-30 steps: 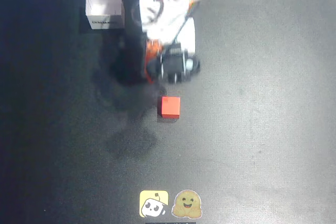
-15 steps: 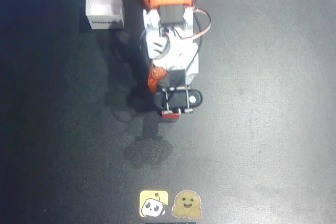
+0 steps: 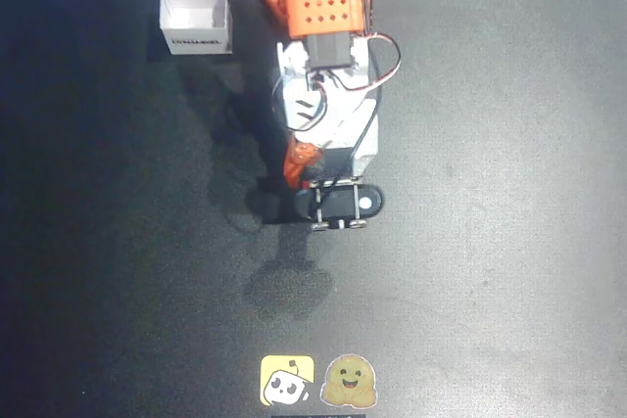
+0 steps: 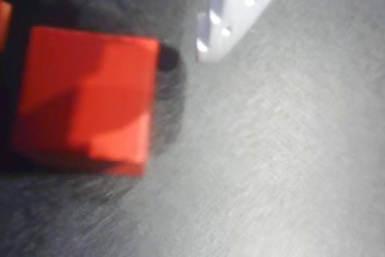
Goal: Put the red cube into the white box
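Red-orange solid cube [image 4: 84, 97] rests on the dark grey surface [image 4: 283, 167] between the jaws — white finger [image 4: 240, 10] just beside it, apart; jaws released.

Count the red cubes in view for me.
1. The red cube lies on the table, close below the wrist camera, beside a white finger; overhead, the arm covers it.

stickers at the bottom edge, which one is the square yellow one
The left sticker in the overhead view: yellow, square, with a white figure. The right sticker is a tan, rounded smiling face.
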You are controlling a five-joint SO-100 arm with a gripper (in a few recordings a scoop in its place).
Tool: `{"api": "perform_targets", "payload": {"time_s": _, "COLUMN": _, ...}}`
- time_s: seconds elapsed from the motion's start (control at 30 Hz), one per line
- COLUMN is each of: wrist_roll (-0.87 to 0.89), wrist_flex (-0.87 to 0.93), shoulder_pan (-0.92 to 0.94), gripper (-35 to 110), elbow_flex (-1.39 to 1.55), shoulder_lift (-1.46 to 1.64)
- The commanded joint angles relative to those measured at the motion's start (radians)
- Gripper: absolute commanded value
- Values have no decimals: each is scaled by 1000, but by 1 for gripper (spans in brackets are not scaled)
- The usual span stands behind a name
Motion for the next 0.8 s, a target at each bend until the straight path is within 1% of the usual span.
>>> {"api": "perform_targets", "payload": {"time_s": 0.0, "wrist_roll": 5, "wrist_flex": -34, "shoulder_pan": -11, "gripper": 25, "elbow_flex": -2, "shoulder_lift": -6}}
{"api": "perform_targets", "payload": {"time_s": 0.33, "wrist_roll": 12, "wrist_flex": -95, "shoulder_pan": -15, "gripper": 24, "elbow_flex": -3, "shoulder_lift": -74}}
{"api": "perform_targets", "payload": {"time_s": 0.4, "wrist_roll": 15, "wrist_flex": -103, "shoulder_pan": -15, "gripper": 21, "elbow_flex": -2, "shoulder_lift": -80}}
{"api": "perform_targets", "payload": {"time_s": 0.67, "wrist_roll": 25, "wrist_flex": -106, "shoulder_pan": -8, "gripper": 0, "elbow_flex": 2, "shoulder_lift": -80}}
{"api": "perform_targets", "payload": {"time_s": 0.77, "wrist_roll": 31, "wrist_flex": -112, "shoulder_pan": -6, "gripper": 0, "elbow_flex": 3, "shoulder_lift": -78}}
